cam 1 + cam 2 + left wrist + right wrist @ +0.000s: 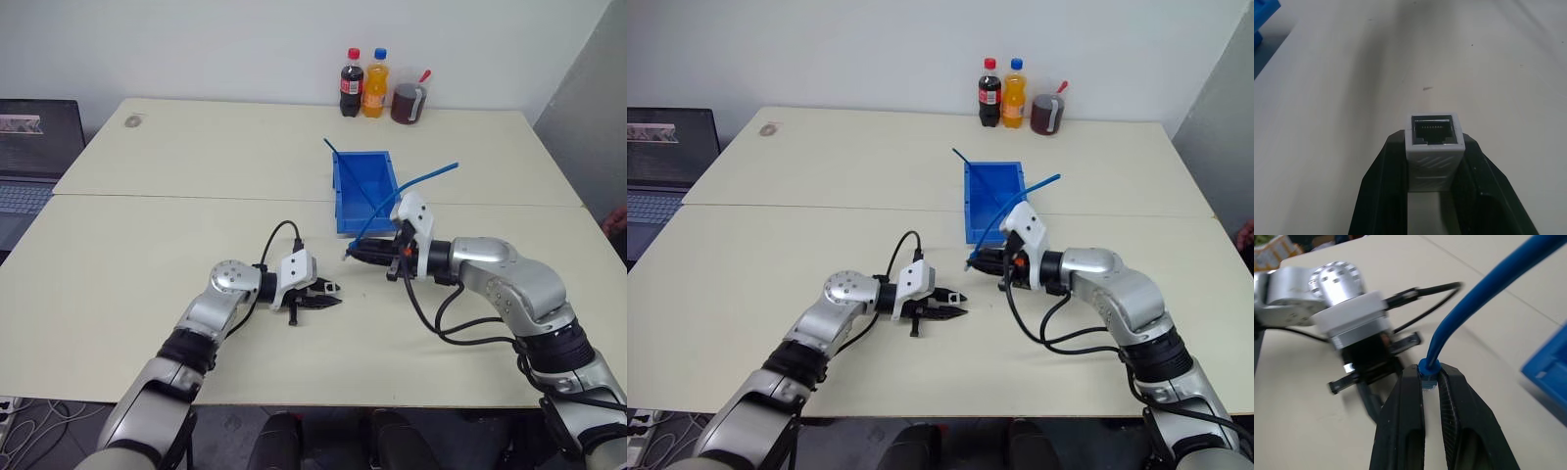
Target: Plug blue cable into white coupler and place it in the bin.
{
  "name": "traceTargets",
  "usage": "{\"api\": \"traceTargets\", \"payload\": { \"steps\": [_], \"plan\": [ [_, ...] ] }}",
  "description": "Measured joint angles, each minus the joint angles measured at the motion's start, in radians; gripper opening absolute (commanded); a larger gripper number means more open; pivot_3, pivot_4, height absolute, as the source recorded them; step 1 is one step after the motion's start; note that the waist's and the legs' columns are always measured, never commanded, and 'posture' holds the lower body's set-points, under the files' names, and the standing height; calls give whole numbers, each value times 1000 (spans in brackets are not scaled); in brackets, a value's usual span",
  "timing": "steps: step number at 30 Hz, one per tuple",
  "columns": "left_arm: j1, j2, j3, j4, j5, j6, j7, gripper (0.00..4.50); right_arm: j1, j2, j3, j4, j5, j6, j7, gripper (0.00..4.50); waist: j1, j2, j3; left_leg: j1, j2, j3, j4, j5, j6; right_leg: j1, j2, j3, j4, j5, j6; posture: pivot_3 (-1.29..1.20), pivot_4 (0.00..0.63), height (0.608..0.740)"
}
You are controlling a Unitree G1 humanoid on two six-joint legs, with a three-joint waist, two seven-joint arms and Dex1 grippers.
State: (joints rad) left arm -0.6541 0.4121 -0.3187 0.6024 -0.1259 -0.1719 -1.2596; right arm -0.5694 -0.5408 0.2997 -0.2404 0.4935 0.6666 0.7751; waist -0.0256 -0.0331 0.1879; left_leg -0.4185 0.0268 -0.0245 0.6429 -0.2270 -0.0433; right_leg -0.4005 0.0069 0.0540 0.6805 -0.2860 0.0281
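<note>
My left gripper [330, 294] rests low over the table's front half, shut on the white coupler [1434, 128], whose dark socket faces up toward the wrist camera. Just to its right, my right gripper [355, 255] points left toward it, shut on the blue cable [1474, 298] right behind its plug. From there the cable [416, 182] rises back over the right arm. A short gap separates the plug end from the coupler. The blue bin [342, 201] stands just behind the right gripper, and the left gripper [1371, 377] also appears in the right wrist view.
A thin stick [338, 157] pokes out of the bin. At the far table edge stand two bottles [362, 83] and a dark jar [409, 101]. A laptop [29, 157] sits off the table's left side. Bare tabletop stretches to the left and front.
</note>
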Motion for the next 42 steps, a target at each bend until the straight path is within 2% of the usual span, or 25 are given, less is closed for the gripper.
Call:
{"api": "traceTargets", "payload": {
  "steps": [4, 15, 42],
  "plan": [
    [-23, -28, 6, 74, 6, -59, -42, 802, 16, 3, 44, -10, -58, -34, 17, 159, 0, 0, 0, -1, 0, 0, 2, 0, 0, 0, -2, 1, 0, 0, 1, 0, 150, 740],
    [-21, -45, 22, 95, 13, -94, -83, 802, 27, -3, 89, 46, -176, -112, 106, 159, -1, 0, 0, 0, 0, -1, 2, 0, 0, 1, -1, 0, 0, 1, 1, 0, 150, 740],
    [45, -54, 43, -26, 17, 2, -63, 802, -84, -13, 132, 244, -286, -297, 362, 159, -1, 1, -1, 2, 1, -5, 3, 0, 0, 5, -2, -6, 1, 1, 0, 0, 150, 740]
  ]
}}
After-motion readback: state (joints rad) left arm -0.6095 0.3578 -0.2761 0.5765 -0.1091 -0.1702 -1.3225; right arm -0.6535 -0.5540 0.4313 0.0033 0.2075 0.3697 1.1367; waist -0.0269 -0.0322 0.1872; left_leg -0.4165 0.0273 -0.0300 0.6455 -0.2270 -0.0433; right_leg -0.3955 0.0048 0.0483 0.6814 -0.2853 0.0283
